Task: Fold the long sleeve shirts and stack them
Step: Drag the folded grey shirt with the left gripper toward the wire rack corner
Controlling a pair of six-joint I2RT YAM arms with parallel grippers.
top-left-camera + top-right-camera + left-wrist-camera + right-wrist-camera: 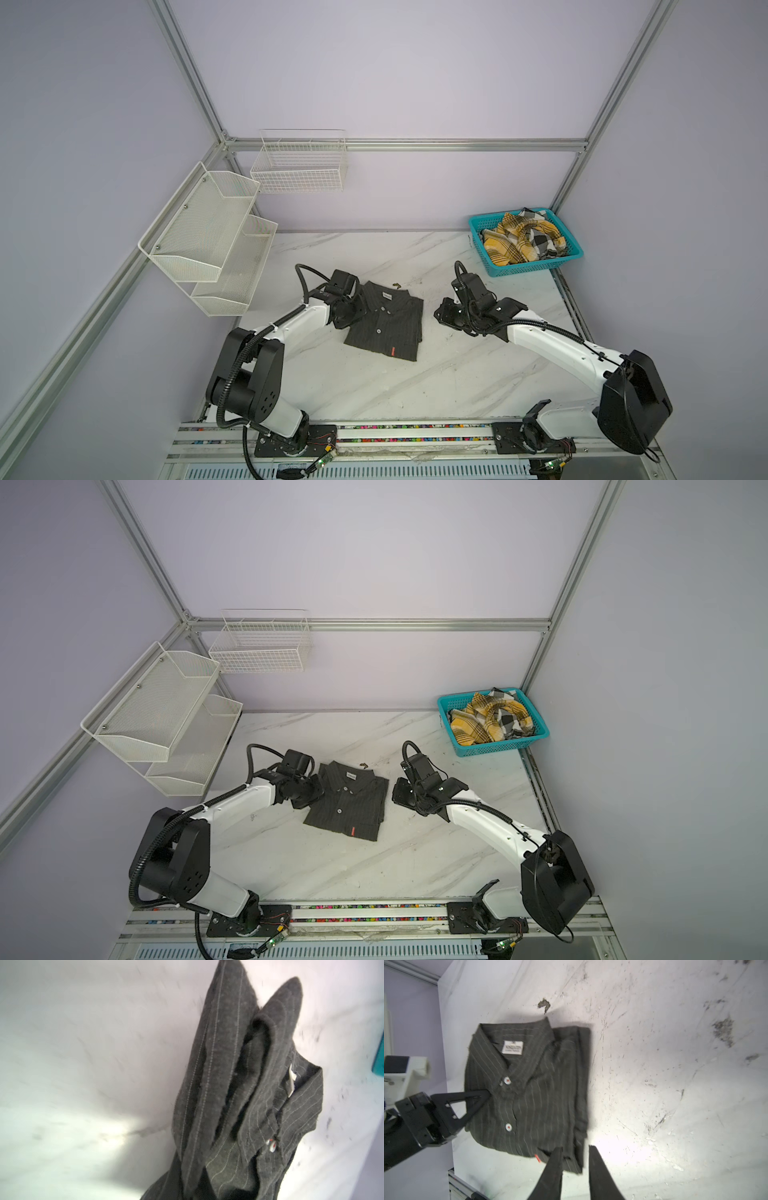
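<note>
Charcoal pinstriped shirt lies folded on the counter, one edge pinched in the jaws of the left gripper; the right gripper is just beside the opposite edge, jaws slightly spread, empty. Likely step: finishing this fold; next, fetch the plaid shirt from the teal basket. Count: two shirts, one basket, two grippers.

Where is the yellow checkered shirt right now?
In both top views the plaid shirt lies bunched up inside the teal basket, which sits at the far right corner of the table.
</note>
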